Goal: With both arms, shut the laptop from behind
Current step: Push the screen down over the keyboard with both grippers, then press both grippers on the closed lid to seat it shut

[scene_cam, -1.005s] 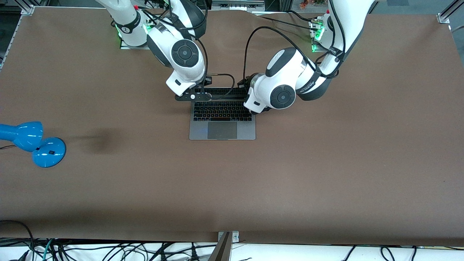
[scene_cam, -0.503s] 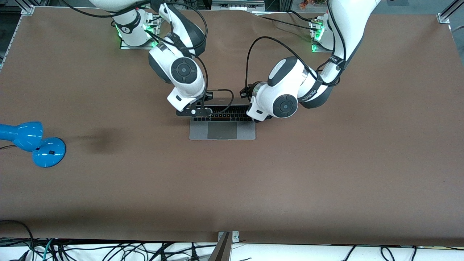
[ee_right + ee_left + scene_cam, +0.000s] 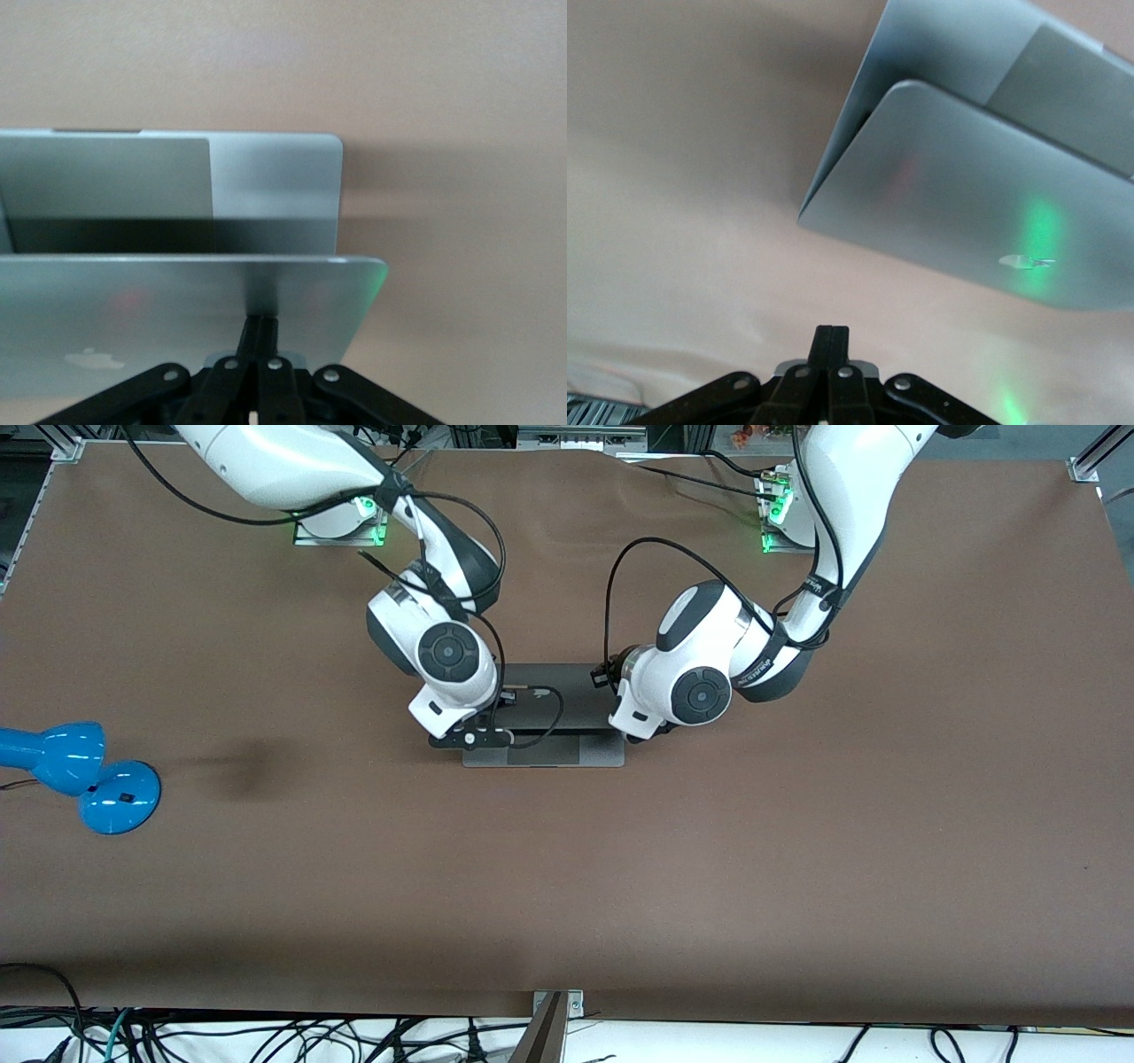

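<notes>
The grey laptop [image 3: 567, 691] lies mid-table with its lid tilted low over the base. The keyboard is covered and only the trackpad strip shows. My right gripper [image 3: 469, 737] is shut, and its fingertips press on the lid's outer face near the corner toward the right arm's end, as the right wrist view [image 3: 261, 323] shows. The lid [image 3: 177, 292] carries the apple logo. My left gripper [image 3: 636, 731] is shut at the laptop's edge toward the left arm's end. In the left wrist view [image 3: 830, 335] its tips show apart from the lid [image 3: 966, 221].
A blue desk lamp [image 3: 80, 775] lies near the table edge at the right arm's end. Black cables hang from both wrists over the laptop. Loose cables lie along the table's edge nearest the front camera [image 3: 266, 1036].
Both grippers have moved down and toward the front camera. The lid has swung from near upright to low over the base, covering the keyboard.
</notes>
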Controlling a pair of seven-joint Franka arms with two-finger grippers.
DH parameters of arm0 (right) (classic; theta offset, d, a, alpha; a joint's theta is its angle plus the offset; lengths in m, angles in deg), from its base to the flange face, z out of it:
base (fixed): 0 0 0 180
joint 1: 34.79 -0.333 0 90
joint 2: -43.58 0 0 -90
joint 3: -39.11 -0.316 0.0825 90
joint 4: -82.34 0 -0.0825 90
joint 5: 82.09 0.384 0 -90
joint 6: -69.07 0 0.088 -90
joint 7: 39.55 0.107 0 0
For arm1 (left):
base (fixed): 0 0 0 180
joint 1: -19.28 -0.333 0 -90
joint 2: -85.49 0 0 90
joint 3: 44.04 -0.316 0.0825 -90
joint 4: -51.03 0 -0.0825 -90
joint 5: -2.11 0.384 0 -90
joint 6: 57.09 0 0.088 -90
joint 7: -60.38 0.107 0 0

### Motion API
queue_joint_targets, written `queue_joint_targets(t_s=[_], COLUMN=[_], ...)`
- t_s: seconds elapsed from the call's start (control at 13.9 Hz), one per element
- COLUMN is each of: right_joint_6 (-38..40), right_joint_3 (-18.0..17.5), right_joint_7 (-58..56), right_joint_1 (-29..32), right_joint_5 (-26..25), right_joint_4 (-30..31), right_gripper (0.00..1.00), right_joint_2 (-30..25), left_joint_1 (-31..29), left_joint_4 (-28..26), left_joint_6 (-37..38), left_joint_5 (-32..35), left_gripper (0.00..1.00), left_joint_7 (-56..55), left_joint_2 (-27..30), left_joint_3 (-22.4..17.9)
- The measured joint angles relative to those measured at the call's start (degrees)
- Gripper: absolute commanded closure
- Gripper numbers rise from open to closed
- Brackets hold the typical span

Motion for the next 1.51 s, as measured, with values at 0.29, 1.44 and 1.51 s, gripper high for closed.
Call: queue_joint_targets(t_s=[0.29,1.44,1.51], right_joint_6=[-2.20,-4.24,-4.33], right_joint_3=[1.19,1.43,1.47], right_joint_7=[0.00,0.00,0.00], right_joint_1=[-0.05,-0.24,-0.20], right_joint_5=[-0.18,-4.35,-4.35], right_joint_4=[-2.16,-3.87,-4.28], right_gripper=[1.00,1.00,1.00], right_joint_2=[4.07,9.42,9.61], left_joint_1=[0.01,6.39,6.39], left_joint_4=[4.26,8.55,8.65], left_joint_6=[-0.67,-13.57,-13.57], left_joint_5=[2.81,2.97,2.97], left_gripper=[1.00,1.00,0.67], left_joint_7=[0.00,0.07,0.07], left_joint_2=[-4.15,-14.51,-14.56], left_joint_3=[-0.40,-6.64,-6.66])
